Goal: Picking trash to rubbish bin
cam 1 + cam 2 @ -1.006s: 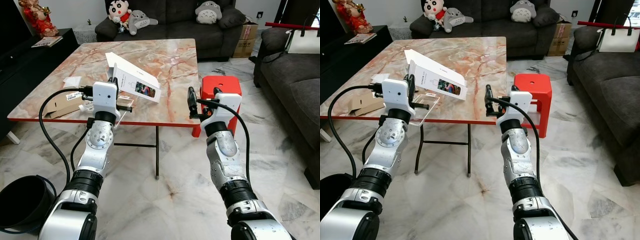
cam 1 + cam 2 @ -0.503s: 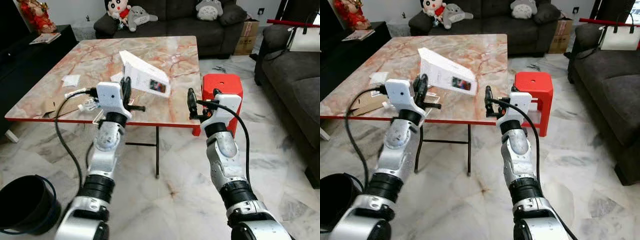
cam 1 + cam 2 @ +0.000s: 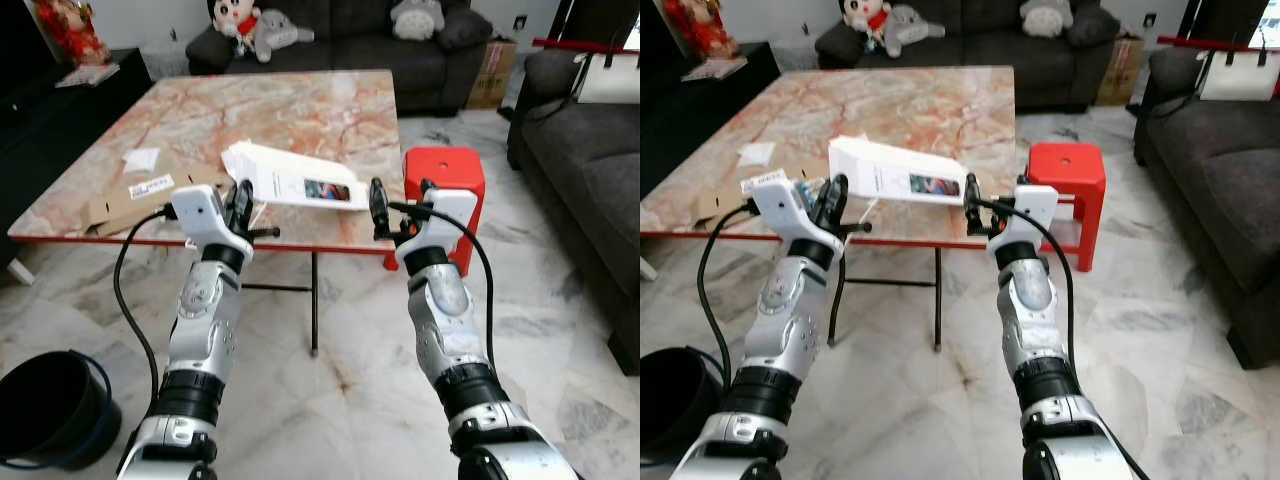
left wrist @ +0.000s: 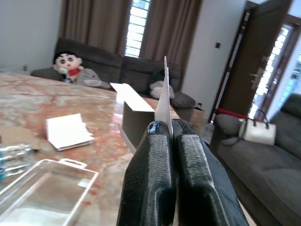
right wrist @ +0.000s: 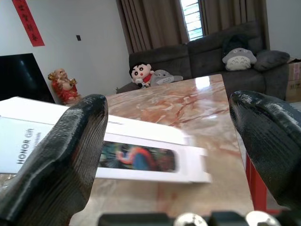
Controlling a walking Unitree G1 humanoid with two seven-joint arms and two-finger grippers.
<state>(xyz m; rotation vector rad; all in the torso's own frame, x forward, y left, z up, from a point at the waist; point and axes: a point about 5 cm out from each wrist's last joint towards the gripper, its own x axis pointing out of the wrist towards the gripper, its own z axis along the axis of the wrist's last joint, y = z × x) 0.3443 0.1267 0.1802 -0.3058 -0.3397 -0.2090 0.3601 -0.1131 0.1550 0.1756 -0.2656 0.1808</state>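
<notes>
Above the table (image 3: 200,120) edge, left gripper (image 3: 243,200) pinches the white box (image 3: 295,180); right gripper (image 5: 169,155), fingers apart, faces it.

Worktop (image 3: 300,120): polished marble-look slab, pink-orange veining, glossy, reflects window light. Floor (image 3: 330,380): grey-veined marble tile, also glossy.

White box (image 3: 300,180): smooth printed cardboard, slight sheen; my left fingers (image 4: 160,188) pinch a thin flap of it edge-on. Those fingers are black with a finely ribbed, rubbery matt skin. My right fingers (image 5: 70,155) look the same, matt black and grainy.

Clear tray (image 4: 42,188): transparent thin plastic, shiny. Flattened brown carton (image 3: 130,195): dull raw cardboard. Stool (image 3: 445,175): red moulded plastic, smooth. Bin (image 3: 50,405): black plastic, matt. Sofa (image 3: 340,30): dark grey cloth. My arms: brushed silver metal.
</notes>
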